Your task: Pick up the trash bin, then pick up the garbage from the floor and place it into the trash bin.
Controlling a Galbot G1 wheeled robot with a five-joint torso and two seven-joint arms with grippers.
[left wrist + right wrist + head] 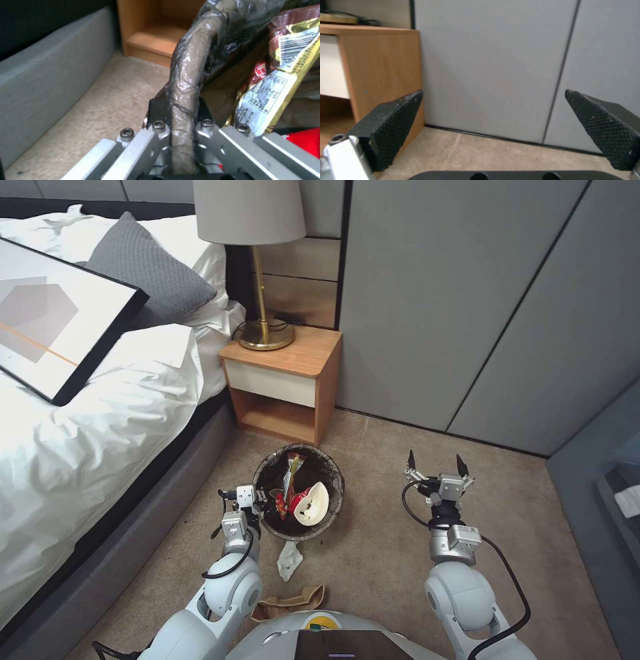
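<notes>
The trash bin (331, 465) is in front of me on the carpet side of the bed, its rim wrapped in a dark bag. My left gripper (261, 499) is shut on the near-left part of that rim. In the left wrist view the bag-covered rim (188, 75) runs between the two fingers (158, 110). Inside the bin lie a red-and-white paper cup (311, 504) and a snack wrapper (292, 472) (276, 85). Garbage on the floor: a white scrap (289, 560) and a flat brown paper bag (290, 601) near my base. My right gripper (435, 463) (493, 117) hangs open and holds nothing, right of the bin.
A wooden nightstand (293, 380) (380, 70) with a lamp (257, 260) stands just beyond the bin. The bed (87, 433) and its grey base run along the left. Grey wall panels (480, 300) close the far side. Carpet with some garbage on it lies between the arms.
</notes>
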